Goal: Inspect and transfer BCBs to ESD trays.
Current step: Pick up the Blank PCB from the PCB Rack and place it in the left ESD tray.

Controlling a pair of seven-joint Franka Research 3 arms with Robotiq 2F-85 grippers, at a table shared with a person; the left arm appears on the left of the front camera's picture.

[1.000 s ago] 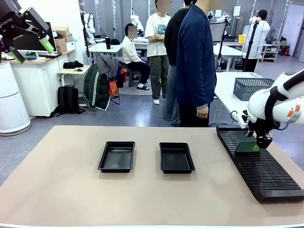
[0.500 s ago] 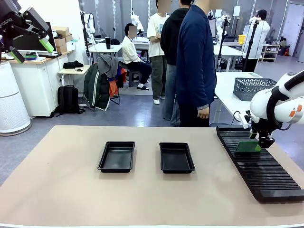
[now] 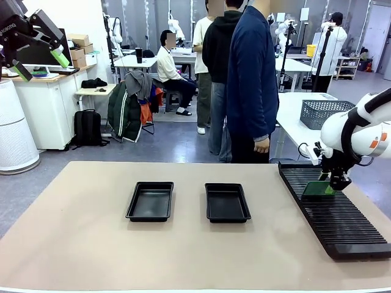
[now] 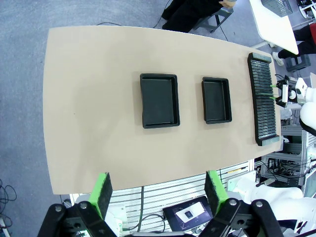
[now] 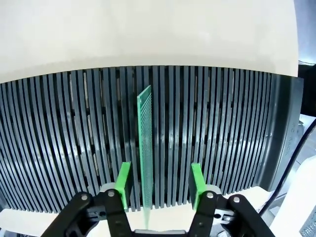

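- Right gripper [image 3: 333, 183] hangs over the far end of the ribbed black rack [image 3: 336, 213] at the right side of the table [image 3: 79, 244], jaws closing
- One BCB [image 5: 144, 133] stands on edge in a rack slot between its green pads [image 5: 123, 190], with a gap on each side, so nothing is grasped
- Left gripper [image 3: 41, 65] is raised high at the left, spread wide and empty
- Two ESD trays [image 3: 150, 201] sit side by side mid-table, apart, both bare
- A person [image 3: 252, 79] in a dark blue jacket stands at the far edge
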